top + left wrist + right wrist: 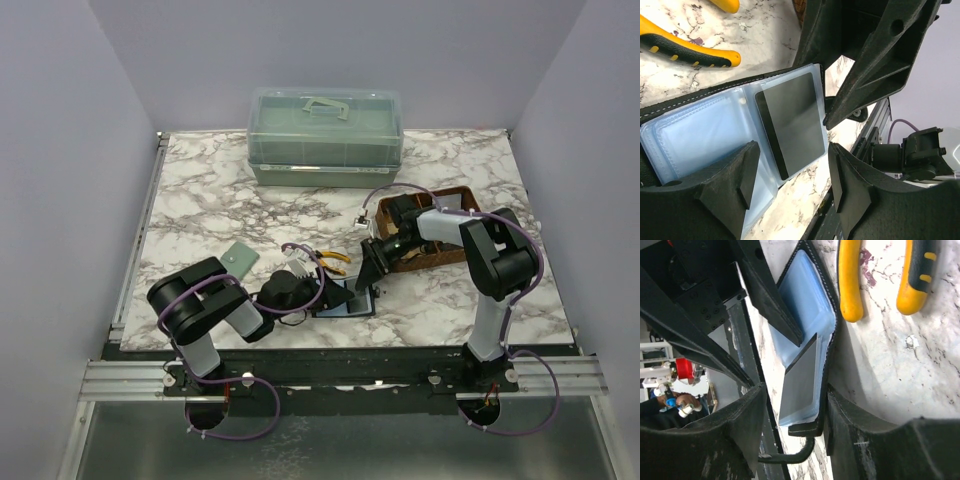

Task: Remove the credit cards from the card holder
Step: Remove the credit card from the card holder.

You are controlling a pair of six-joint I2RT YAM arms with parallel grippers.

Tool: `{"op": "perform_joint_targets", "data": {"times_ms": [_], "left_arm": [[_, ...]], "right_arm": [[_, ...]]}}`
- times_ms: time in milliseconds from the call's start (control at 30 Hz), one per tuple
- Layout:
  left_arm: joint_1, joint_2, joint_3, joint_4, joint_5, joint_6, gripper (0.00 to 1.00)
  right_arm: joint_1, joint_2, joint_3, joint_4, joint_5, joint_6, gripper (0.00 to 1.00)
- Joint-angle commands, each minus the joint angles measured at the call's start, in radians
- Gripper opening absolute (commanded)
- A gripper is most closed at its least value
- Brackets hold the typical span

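The black card holder lies open on the marble table between both arms, its blue-grey plastic sleeves facing up. A grey credit card sits in the sleeve at the holder's end; it also shows edge-on as the credit card. My left gripper hangs open over the holder, one finger on the sleeve page beside the card. My right gripper is open and straddles the holder's end, one pad against the black cover, the other finger clear of the card.
Yellow-handled pliers lie just behind the holder. A sage-green wallet lies to the left. A translucent green lidded box stands at the back. A brown tray sits under the right arm. The table's near edge and rail are close.
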Motion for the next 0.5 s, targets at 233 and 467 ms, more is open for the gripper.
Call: {"op": "perform_joint_targets", "data": {"times_ms": [233,467], "left_arm": [[0.006,-0.042,-0.044,-0.016,0.000,-0.003,0.70],[0.006,-0.027,-0.045,-0.014,0.003,-0.008,0.70]], "right_arm": [[-0.010,-0.009,-0.012,-0.038,-0.294,-0.051,0.56],[-0.006,0.024,-0.011,0.009,-0.185,0.008,0.36]]}}
